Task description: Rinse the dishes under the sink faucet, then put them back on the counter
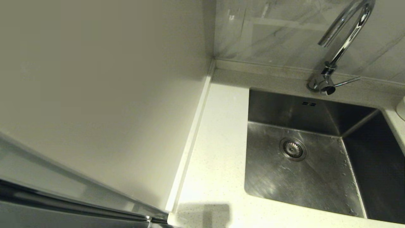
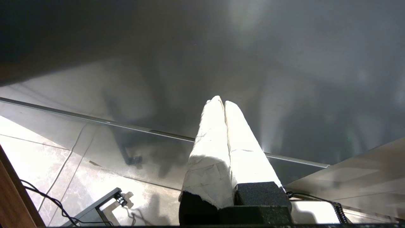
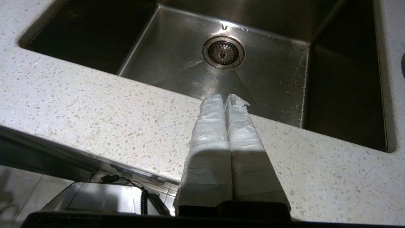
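The steel sink (image 1: 316, 180) lies empty, its round drain (image 1: 292, 148) bare. Behind it stands the chrome faucet (image 1: 343, 41) with its thin lever (image 1: 346, 82) pointing right. No water is seen running. The dishes are out of view. My right gripper (image 3: 225, 97) is shut with nothing in it; it hovers over the front strip of the speckled counter (image 3: 95, 104), pointing toward the sink (image 3: 177, 57) and drain (image 3: 223, 52). My left gripper (image 2: 223, 100) is shut and empty too, held low in front of a grey metal panel (image 2: 284, 63). Neither arm shows in the head view.
A plain cream wall panel (image 1: 95, 79) bounds the counter (image 1: 218, 152) on the left, with a low raised edge strip (image 1: 190, 142). A pale rounded thing (image 1: 401, 108) peeks in at the right edge. Floor tiles and cables (image 2: 47, 196) lie below the left gripper.
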